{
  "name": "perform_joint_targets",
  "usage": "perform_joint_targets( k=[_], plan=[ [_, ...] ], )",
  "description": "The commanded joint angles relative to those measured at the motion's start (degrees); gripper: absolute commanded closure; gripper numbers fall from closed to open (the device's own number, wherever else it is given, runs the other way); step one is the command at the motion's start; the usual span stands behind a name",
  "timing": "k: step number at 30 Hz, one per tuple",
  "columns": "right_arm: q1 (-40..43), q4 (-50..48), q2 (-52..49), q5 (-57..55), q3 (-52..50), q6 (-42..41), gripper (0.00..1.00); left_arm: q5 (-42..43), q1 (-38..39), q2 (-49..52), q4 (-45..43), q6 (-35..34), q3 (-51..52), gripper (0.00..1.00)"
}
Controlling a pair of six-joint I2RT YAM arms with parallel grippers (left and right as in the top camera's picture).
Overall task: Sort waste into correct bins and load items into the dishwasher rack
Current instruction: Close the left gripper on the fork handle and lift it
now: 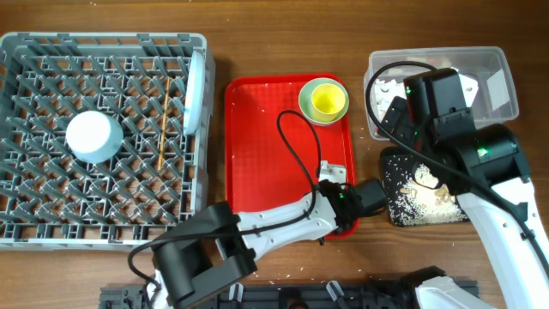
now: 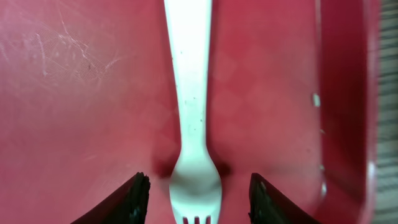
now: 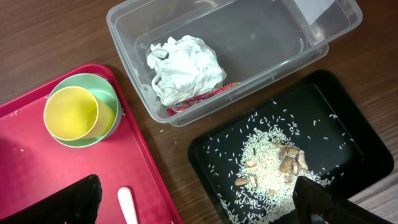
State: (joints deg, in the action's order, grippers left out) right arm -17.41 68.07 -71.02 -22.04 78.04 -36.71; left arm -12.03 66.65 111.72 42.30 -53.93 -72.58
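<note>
A white plastic fork (image 2: 193,93) lies on the red serving tray (image 2: 74,112), its tines between the open fingers of my left gripper (image 2: 199,199). In the overhead view this gripper (image 1: 341,187) is at the tray's right front corner. My right gripper (image 3: 196,205) is open and empty, above the gap between the tray and the black tray (image 3: 348,137). The black tray holds rice (image 3: 267,168) and beige scraps (image 3: 289,160). The clear tub (image 3: 249,37) holds the crumpled napkin (image 3: 183,65) and a red-and-white wrapper (image 3: 208,94). The yellow-green cup (image 1: 326,99) sits in a pale green bowl (image 3: 109,93).
The grey dishwasher rack (image 1: 51,51) at the left holds an upturned pale blue bowl (image 1: 93,136), an upright plate (image 1: 197,86) and chopsticks (image 1: 163,129). The red tray (image 1: 257,146) is in the middle. Cables loop over it.
</note>
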Motion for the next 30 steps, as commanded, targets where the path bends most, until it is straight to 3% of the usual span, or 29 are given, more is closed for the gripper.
perform_joint_targets(
  k=[1,2,7,9,14,21,30],
  plan=[
    [0.13,-0.11,-0.13,0.33,0.33,0.68,0.00,1.57,-0.02,1.64,0.20,-1.05,0.35,0.55],
    [0.13,-0.13,-0.13,0.33,0.33,0.66,0.00,2.19,0.11,1.64,0.26,-1.05,0.35,0.60],
    [0.13,-0.11,-0.13,0.35,0.33,0.68,0.00,2.60,1.11,1.66,0.63,-2.27,0.35,0.61],
    [0.13,-0.15,-0.13,0.35,0.33,0.68,0.00,2.60,1.11,1.64,0.83,-2.27,0.35,0.68],
    [0.13,-0.26,-0.13,0.35,0.33,0.66,0.00,2.54,1.09,1.64,1.29,-2.23,0.35,0.71],
    [0.13,-0.31,-0.13,0.35,0.33,0.66,0.00,2.36,0.94,1.53,1.62,-2.19,0.33,0.82],
    [0.13,-0.39,-0.13,0.35,0.31,0.63,0.00,2.36,-1.46,-4.98,4.13,-1.84,0.33,0.83]
  ],
)
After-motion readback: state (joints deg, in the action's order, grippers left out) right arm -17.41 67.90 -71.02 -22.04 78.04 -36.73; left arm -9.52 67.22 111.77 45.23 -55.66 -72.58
